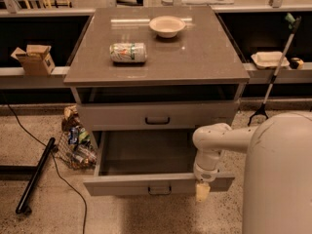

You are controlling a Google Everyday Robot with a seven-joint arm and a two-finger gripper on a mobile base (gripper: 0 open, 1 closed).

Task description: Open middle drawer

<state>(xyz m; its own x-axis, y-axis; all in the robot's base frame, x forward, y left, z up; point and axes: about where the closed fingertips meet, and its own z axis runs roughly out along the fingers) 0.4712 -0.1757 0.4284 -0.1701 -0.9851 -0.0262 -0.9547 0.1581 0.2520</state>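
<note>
the middle drawer (127, 184), a wide shallow grey drawer with a flat front and a small dark bar handle (160, 190), stood pulled well out of the grey cabinet (204, 57). its bare floor lay open to view below the shut grey drawer (112, 116) higher in the cabinet. your robot's gripper (202, 191) hung at the right end of the open drawer's front, out ahead of the cabinet. you could not tell whether it was spread or pressed together. i'd judge the drawer rigid and light while empty, sliding on the cabinet's rails rather than lifting. the bar handle at mid-front looked the soundest hold. a pull at the right end might rack it sideways, so you'd want it drawn straight out from the cabinet.
</note>
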